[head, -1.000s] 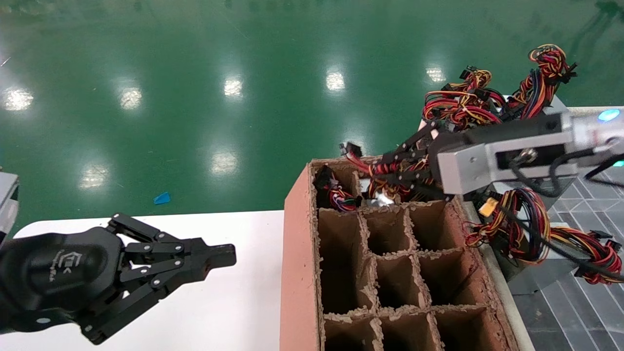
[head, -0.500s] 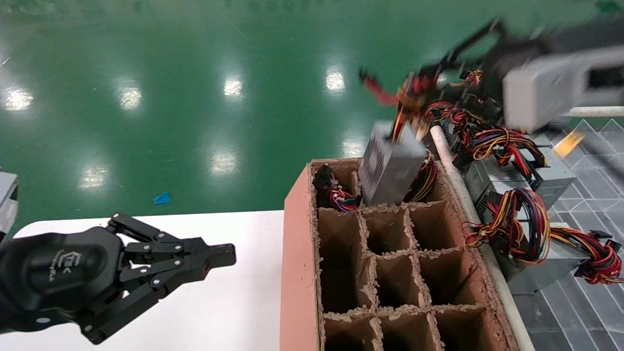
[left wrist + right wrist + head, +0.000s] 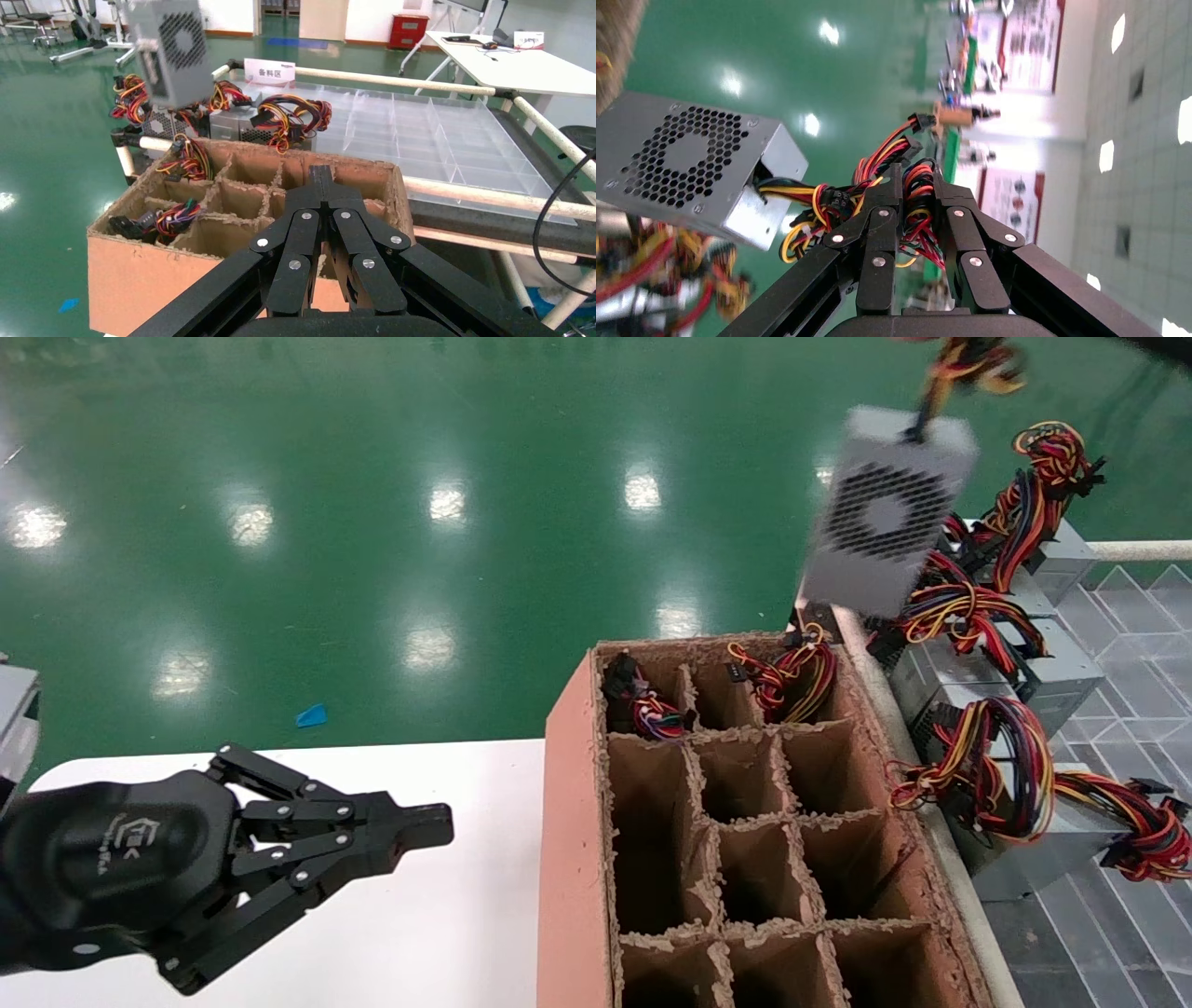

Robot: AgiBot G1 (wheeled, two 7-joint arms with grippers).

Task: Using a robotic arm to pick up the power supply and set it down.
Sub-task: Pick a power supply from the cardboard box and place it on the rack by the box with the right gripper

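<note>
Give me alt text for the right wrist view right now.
The right hand is shut on a red, yellow and black wire bundle, and a grey power supply with a perforated fan grille hangs from those wires over the shiny green floor.

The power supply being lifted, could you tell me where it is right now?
In the head view the power supply hangs by its wires from the right tool, above the cardboard box's far right corner.
</note>
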